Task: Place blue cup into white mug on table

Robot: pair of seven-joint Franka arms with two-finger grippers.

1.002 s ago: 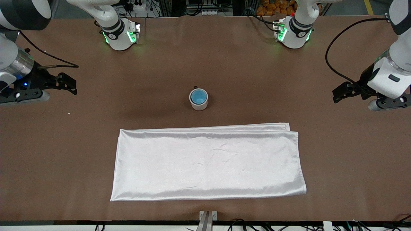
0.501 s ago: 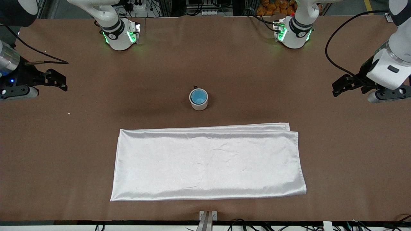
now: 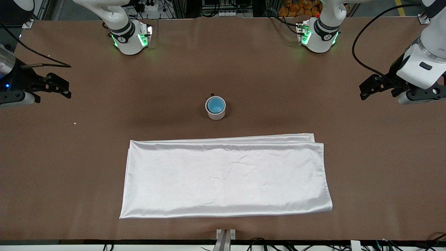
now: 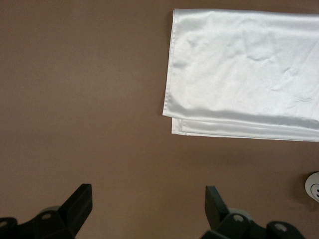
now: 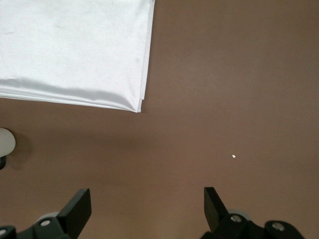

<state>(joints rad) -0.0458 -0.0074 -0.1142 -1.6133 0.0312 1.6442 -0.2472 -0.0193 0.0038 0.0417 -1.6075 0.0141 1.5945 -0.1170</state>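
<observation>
The blue cup sits inside the white mug, which stands upright on the brown table near its middle, black handle turned toward the robots' bases. An edge of the mug shows in the left wrist view and in the right wrist view. My left gripper is open and empty over the table's left-arm end; it also shows in the left wrist view. My right gripper is open and empty over the right-arm end; it also shows in the right wrist view.
A shiny white folded cloth lies flat, nearer to the front camera than the mug. It also shows in the left wrist view and the right wrist view. A small white speck lies on the table toward the right arm's end.
Both arms have shifted only a little. The mug with the cup in it and the cloth have not moved.
</observation>
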